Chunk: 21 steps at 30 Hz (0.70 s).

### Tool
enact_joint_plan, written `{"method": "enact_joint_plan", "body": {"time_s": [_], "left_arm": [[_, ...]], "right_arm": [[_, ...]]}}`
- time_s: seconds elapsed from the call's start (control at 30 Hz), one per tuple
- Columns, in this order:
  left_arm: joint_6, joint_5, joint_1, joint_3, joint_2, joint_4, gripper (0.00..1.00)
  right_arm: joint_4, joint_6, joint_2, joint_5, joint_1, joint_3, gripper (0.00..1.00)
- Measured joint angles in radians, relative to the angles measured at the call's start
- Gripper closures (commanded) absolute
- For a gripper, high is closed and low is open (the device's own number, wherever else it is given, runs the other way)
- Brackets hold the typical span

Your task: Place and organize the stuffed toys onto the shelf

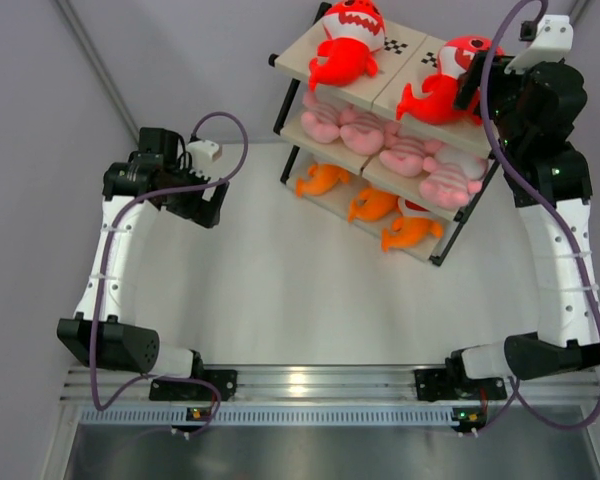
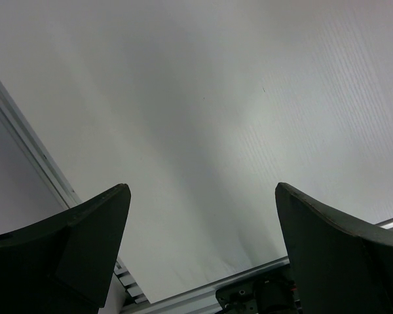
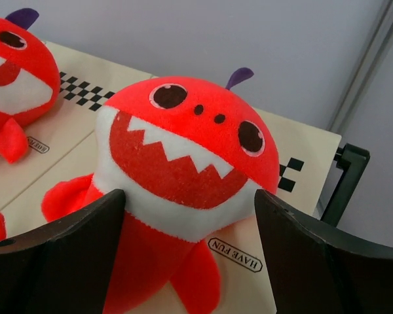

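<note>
The shelf stands at the back right of the table. Two red sharks sit on its top board: one at the left and one at the right. Pink striped plushies fill the middle tier and orange sharks the bottom tier. My right gripper is at the right red shark. In the right wrist view the right gripper is open, its jaws either side of the shark's lower body. The left jaw is against the plush, the right jaw a little apart from it. My left gripper is open and empty over the bare table.
The other red shark sits just left of the right gripper on the same cream board. A black frame post ends the shelf at its right. The left gripper hovers at the table's left side, far from the shelf.
</note>
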Motion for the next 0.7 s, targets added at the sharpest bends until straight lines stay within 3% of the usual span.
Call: {"method": "enact_joint_plan", "body": {"time_s": [0.33, 0.43, 0.5, 0.7], "left_arm": [[0.000, 0.005, 0.000, 0.000, -0.007, 0.001, 0.02], [0.000, 0.005, 0.000, -0.002, -0.007, 0.001, 0.02], [0.001, 0.005, 0.000, -0.012, -0.007, 0.002, 0.02], [0.000, -0.008, 0.000, -0.084, 0.003, 0.011, 0.02]], "right_arm": [[0.019, 0.087, 0.055, -0.145, -0.097, 0.033, 0.21], [0.018, 0.087, 0.063, -0.159, -0.105, 0.045, 0.16], [0.018, 0.082, 0.061, -0.156, -0.111, 0.045, 0.01], [-0.005, 0.022, -0.029, -0.062, -0.118, 0.000, 0.01]]}}
